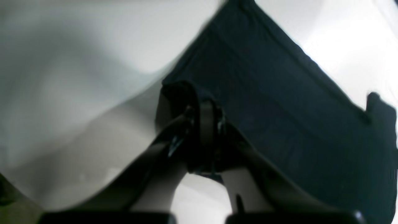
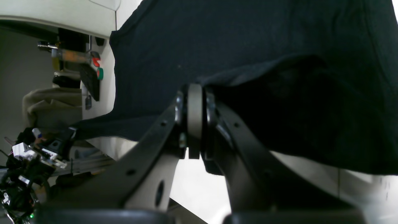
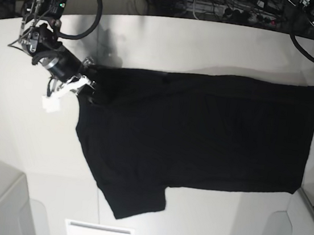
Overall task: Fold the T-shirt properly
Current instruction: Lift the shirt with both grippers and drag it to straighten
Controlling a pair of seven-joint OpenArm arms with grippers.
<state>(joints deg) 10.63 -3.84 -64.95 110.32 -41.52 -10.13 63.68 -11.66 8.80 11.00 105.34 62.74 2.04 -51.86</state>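
At opposite ends of the T-shirt (image 3: 195, 133), right gripper (image 2: 195, 93) and left gripper (image 1: 205, 109) each pinch a black corner, arms stretched outward; cloth spreads flat across the white table (image 3: 172, 39), bare surface all around.

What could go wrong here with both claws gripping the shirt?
1. The left claw pinches only a thin bunch of the shirt at its edge; a pull could slip it free.
2. The right claw holds a bunched fold, so the cloth may be stretched unevenly and the fold come out crooked.
3. One sleeve lies loose toward the table's near edge; it could drag or crumple when the shirt is lifted.
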